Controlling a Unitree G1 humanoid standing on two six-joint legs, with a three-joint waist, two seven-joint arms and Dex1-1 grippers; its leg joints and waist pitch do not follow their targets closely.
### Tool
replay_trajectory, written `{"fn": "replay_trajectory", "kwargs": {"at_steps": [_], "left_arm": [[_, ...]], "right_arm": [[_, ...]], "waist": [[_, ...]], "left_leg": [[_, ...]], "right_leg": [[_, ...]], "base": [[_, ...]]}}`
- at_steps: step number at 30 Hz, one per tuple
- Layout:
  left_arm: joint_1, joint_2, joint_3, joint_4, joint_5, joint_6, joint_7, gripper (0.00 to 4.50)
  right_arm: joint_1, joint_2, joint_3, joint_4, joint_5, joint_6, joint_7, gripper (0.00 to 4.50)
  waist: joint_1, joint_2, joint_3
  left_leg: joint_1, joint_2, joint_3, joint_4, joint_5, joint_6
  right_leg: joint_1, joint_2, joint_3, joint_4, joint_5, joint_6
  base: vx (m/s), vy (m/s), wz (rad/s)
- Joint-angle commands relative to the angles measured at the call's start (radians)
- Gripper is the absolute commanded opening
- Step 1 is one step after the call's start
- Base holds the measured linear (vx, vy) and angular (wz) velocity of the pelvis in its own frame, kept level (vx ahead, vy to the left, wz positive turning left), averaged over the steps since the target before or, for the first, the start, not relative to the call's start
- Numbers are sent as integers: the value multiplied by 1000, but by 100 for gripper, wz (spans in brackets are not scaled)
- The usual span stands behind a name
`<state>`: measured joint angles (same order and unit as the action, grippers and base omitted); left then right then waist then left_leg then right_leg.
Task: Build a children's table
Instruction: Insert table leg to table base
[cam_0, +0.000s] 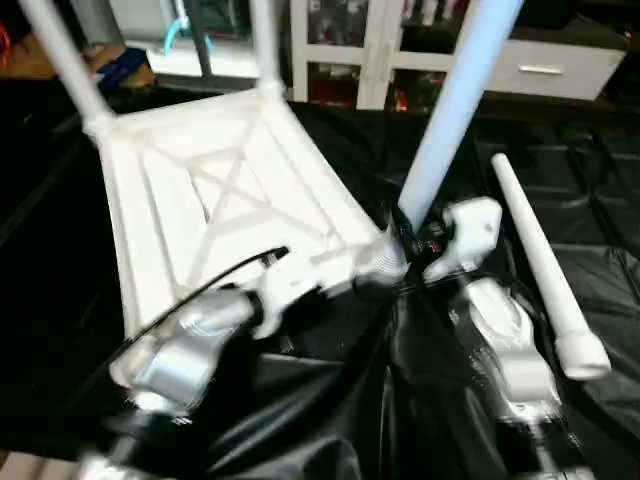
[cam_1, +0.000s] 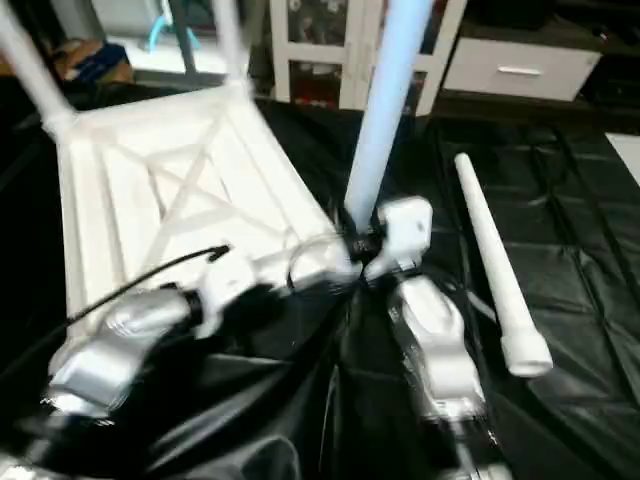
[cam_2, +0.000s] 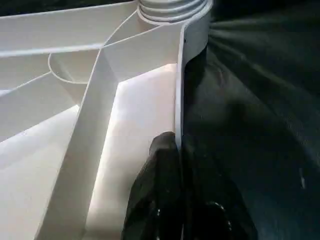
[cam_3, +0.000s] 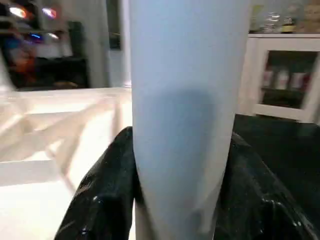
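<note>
**Children's table upside down on the black cloth, three legs up, one lying loose**

The children's table tabletop (cam_0: 215, 200) lies underside up on the black-draped work table (cam_0: 590, 180), left of centre, its X-shaped ribs facing the camera. Two legs stand in the far corners: the far-left leg (cam_0: 62, 55) leans away to the left, and the far-right leg (cam_0: 264, 45) rises almost straight. At the near right corner a third leg (cam_0: 455, 105) climbs up and to the right, out of the top of the head view.

The right gripper (cam_3: 180, 200) has that third leg squarely between its two black fingers (cam_3: 102, 200), one on each side of the tube, pinching it low down, just above the corner socket (cam_2: 172, 10). The right forearm (cam_0: 510, 350) reaches in from the near right.

The left gripper (cam_2: 180, 190) comes in from the near left and its fingers are pressed together on the tabletop's near rim (cam_2: 179, 100), one finger inside the wall and one outside, a little nearer than that same corner socket. A black cable (cam_0: 215, 280) arcs over the left forearm (cam_0: 190, 345).

The fourth leg (cam_0: 545, 265) lies flat on the cloth to the right of both grippers, well apart from the tabletop, its wider collared end nearest the robot.

Beyond the work table stands a white cabinet (cam_0: 540, 60) with a drawer.
</note>
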<state>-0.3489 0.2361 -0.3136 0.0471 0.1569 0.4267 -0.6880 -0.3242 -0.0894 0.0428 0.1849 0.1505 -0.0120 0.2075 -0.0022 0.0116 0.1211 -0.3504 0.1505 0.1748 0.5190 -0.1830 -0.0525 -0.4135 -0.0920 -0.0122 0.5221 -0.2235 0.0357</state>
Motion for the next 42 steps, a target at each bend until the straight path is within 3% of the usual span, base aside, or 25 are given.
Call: {"fn": "replay_trajectory", "kwargs": {"at_steps": [1, 2, 5, 7, 9, 11, 18, 20, 22, 25, 27, 29, 31, 32, 33, 34, 35, 37, 42], "left_arm": [[5, -77, -29, 33, -4, 48, 86, 0], [-18, -136, -26, 39, 12, 101, 143, 0], [-45, -195, -21, 51, 28, 155, 199, 0], [-65, -239, -18, 65, 48, 194, 256, 0], [-87, -279, -23, 82, 80, 228, 320, 0], [-88, -282, -23, 81, 86, 233, 329, 0], [-81, -245, -3, 66, 85, 238, 316, 0], [-80, -237, -1, 63, 81, 236, 311, 0], [-79, -229, -1, 60, 78, 231, 301, 0], [-71, -217, -2, 51, 74, 226, 289, 0], [-69, -214, -1, 49, 73, 227, 289, 0], [-66, -207, -1, 45, 68, 228, 288, 0], [-65, -201, -3, 42, 61, 229, 289, 0], [-64, -198, -3, 41, 59, 229, 289, 0], [-64, -198, -3, 41, 59, 229, 289, 0], [-63, -194, -3, 39, 56, 229, 287, 0], [-63, -194, -3, 39, 56, 229, 287, 0], [-62, -190, -2, 36, 55, 228, 285, 0], [-59, -183, -1, 29, 51, 231, 285, 0]], "right_arm": [[65, 13, 22, 249, -59, 128, -74, 180], [29, 29, 19, 300, -78, 132, -124, 180], [-13, 47, 19, 359, -104, 126, -170, 180], [-45, 65, 7, 403, -108, 125, -216, 180], [-89, 87, -15, 465, -117, 118, -287, 180], [-99, 87, -17, 475, -122, 118, -297, 180], [-130, 97, -42, 514, -101, 71, -275, 180], [-131, 99, -41, 509, -95, 64, -259, 180], [-135, 108, -47, 508, -79, 36, -225, 180], [-133, 92, -29, 488, -75, -13, -159, 180], [-131, 84, -23, 474, -77, -25, -150, 236], [-129, 66, -14, 438, -91, -54, -136, 236], [-129, 57, -13, 413, -98, -70, -116, 268], [-131, 53, -15, 403, -102, -77, -112, 268], [-131, 53, -15, 403, -102, -77, -112, 276], [-133, 44, -16, 372, -105, -94, -99, 287], [-133, 44, -16, 372, -105, -94, -99, 287], [-132, 34, -15, 333, -102, -107, -82, 287], [-127, 22, -18, 283, -87, -109, -61, 287]], "waist": [[-11, -4, 12], [-14, -3, 14], [-16, 0, 14], [-26, 2, 17], [-26, 3, 16], [-29, 3, 18], [-27, 16, 24], [-24, 14, 25], [-24, 11, 23], [-25, 12, 27], [-23, 15, 29], [-23, 13, 31], [-20, 14, 29], [-14, 0, 17], [-11, -1, 17], [-8, 0, 19], [-3, 3, 23], [-3, -1, 21], [0, 0, 19]], "left_leg": [[17, 58, -46, -94, -706, -35], [18, 58, -49, -95, -710, -32], [24, 57, -51, -96, -738, -27], [21, 58, -54, -101, -755, -26], [29, 55, -51, -96, -759, -21], [25, 53, -55, -98, -767, -16], [19, 61, -69, -118, -864, -29], [26, 59, -67, -116, -864, -28], [30, 55, -65, -107, -833, -19], [18, 58, -70, -110, -808, -18], [19, 60, -69, -110, -802, -22], [20, 59, -66, -107, -788, -20], [19, 60, -63, -102, -760, -19], [1, 59, -60, -94, -642, -4], [-15, 61, -52, -91, -501, 22], [-18, 60, -46, -90, -457, 35], [-7, 61, -33, -82, -431, 46], [-14, 65, -25, -79, -382, 54], [-12, 66, -20, -76, -364, 49]], "right_leg": [[-21, -37, 20, -90, -631, -25], [-18, -36, 16, -91, -639, -22], [-12, -33, 5, -91, -577, -27], [-6, -31, -2, -90, -541, -35], [-13, -32, -2, -96, -556, -31], [-8, -31, -8, -97, -572, -22], [9, -31, -32, -86, -479, -36], [3, -32, -32, -91, -489, -37], [0, -39, -30, -99, -525, -38], [8, -44, -30, -95, -525, -46], [7, -45, -28, -91, -495, -62], [5, -47, -25, -92, -485, -69], [5, -51, -18, -90, -463, -89], [27, -61, -6, -77, -383, -112], [31, -65, 7, -64, -291, -147], [29, -65, 9, -65, -280, -156], [14, -67, 16, -72, -324, -161], [21, -62, 13, -64, -331, -170], [20, -57, 8, -60, -338, -167]], "base": [[0, 0, 0], [0, 0, 0], [0, 0, 0], [0, 0, 0], [0, 0, 0], [0, 0, 0], [0, 0, 0], [0, 0, 0], [0, 0, 0], [0, 0, 0], [0, 0, 0], [0, 0, 0], [0, 0, 0], [0, 0, 0], [0, 0, 0], [0, 0, 0], [0, 0, 0], [0, 0, 0], [0, 0, 0]]}}
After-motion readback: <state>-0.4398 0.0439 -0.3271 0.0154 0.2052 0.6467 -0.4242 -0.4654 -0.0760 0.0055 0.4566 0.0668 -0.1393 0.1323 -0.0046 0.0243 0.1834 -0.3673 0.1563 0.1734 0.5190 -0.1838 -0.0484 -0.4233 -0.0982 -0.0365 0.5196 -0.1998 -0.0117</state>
